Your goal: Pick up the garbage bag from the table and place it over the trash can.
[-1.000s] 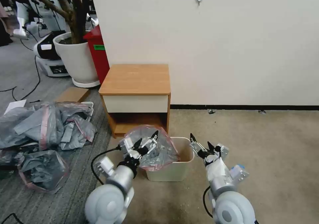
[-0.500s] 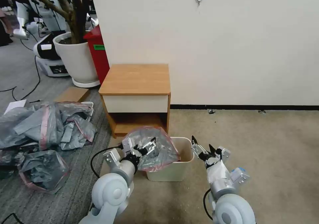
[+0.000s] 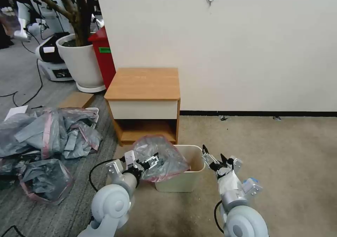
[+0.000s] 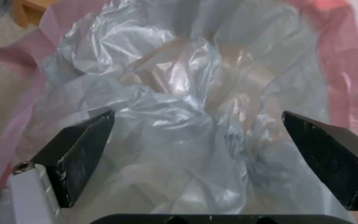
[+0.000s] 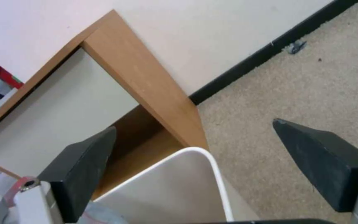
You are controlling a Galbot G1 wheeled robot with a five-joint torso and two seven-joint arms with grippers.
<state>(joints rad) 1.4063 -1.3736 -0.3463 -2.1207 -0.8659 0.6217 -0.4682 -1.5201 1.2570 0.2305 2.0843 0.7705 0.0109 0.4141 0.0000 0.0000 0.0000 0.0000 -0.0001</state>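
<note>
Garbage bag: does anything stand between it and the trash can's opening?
Nothing visible does. The garbage bag already drapes over the left half of the trash can, its pink rim hanging outside the near wall. The left gripper sits open right at the bag; the right gripper hovers open beside the can's uncovered right rim.

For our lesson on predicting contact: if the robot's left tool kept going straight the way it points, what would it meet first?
Most likely the garbage bag: the left tool, fingers spread, points straight into the crumpled plastic draped on the trash can. How near it is, is hard to judge.
</note>
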